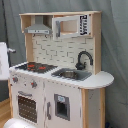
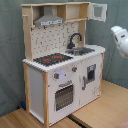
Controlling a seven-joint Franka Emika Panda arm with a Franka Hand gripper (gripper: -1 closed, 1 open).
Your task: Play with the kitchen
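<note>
Presently the tall white and light-wood toy kitchen [image 2: 62,60] stands upright on a pale wooden desk [image 2: 107,107], against a grey-green curtain backdrop [image 2: 10,60]. Only a rounded white part of the robot arm [image 2: 120,39] shows, at the right edge of the second exterior view; the hand itself is not visible there, so whether it is wide, narrow or holding anything cannot be told. From that white part, the kitchen lies off to the side and lower, well apart, with nothing touching it.

The arm is moving upward, clear of the kitchen, and play has not visibly begun. The oven door [image 2: 63,95] is closed, while the upper cabinet door [image 2: 99,11] hangs open.

In the first exterior view the black-red stove top [image 1: 36,66], metal sink [image 1: 70,74] and black faucet [image 1: 83,59] are seen, plus the robot's white hand [image 1: 4,61] at the first exterior view's left edge. The second exterior view also shows the arm.
</note>
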